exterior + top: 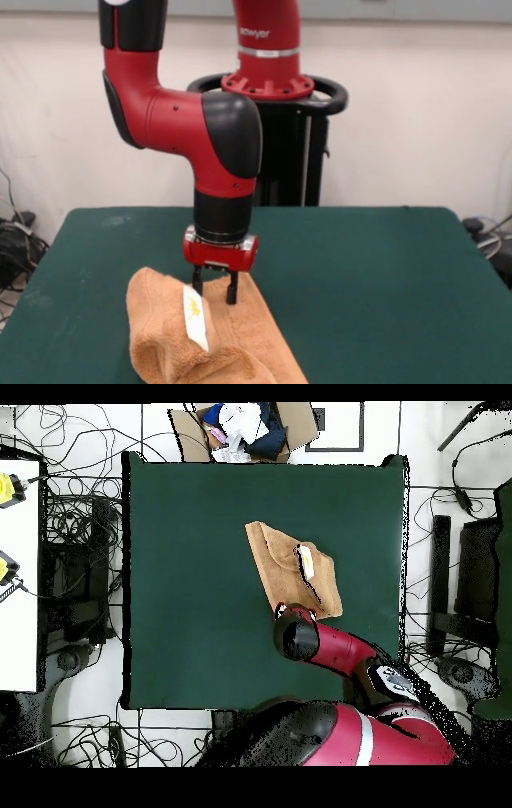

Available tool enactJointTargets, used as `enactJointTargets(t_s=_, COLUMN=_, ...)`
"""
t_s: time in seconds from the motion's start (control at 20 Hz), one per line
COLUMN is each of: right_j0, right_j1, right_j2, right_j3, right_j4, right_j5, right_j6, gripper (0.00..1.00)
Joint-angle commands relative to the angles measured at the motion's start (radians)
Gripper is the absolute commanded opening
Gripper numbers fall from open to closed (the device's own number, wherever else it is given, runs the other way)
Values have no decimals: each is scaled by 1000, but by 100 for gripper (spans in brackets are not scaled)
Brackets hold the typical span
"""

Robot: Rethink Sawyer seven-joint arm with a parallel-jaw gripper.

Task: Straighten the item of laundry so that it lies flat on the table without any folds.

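The orange-tan towel (232, 340) lies on the green table (368, 280) toward its front left, folded over itself, with a thick rolled fold along its left side and a white label (194, 318) on top. In the overhead view the towel (283, 564) is a folded oblong right of the table's middle (190, 564), with the label (307, 562) near its right edge. My gripper (214, 293) points straight down at the towel's far edge. Its fingers (232, 288) stand apart, their tips at the cloth, with nothing visibly held. In the overhead view the arm hides the gripper.
The arm's red elbow (296, 634) hangs over the table edge nearest the base. The black pedestal (296, 160) stands behind the table. A cardboard box of clothes (245, 429) sits on the floor beyond the table. Cables cover the floor, and a white bench (18, 564) stands at the left.
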Motion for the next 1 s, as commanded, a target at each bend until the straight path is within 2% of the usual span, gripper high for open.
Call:
enactJointTargets(t_s=0.05, right_j0=-9, right_j1=352, right_j2=198, right_j3=-112, right_j4=59, right_j5=-52, right_j6=198, gripper=0)
enactJointTargets(t_s=0.3, right_j0=21, right_j1=343, right_j2=172, right_j3=-109, right_j4=81, right_j5=-61, right_j6=223, gripper=0)
enactJointTargets(t_s=0.75, right_j0=18, right_j1=343, right_j2=174, right_j3=-105, right_j4=69, right_j5=-88, right_j6=226, gripper=0)
enactJointTargets(t_s=0.8, right_j0=15, right_j1=343, right_j2=177, right_j3=-104, right_j4=69, right_j5=-83, right_j6=223, gripper=100)
enactJointTargets(t_s=1.0, right_j0=15, right_j1=342, right_j2=177, right_j3=-108, right_j4=64, right_j5=-72, right_j6=212, gripper=100)
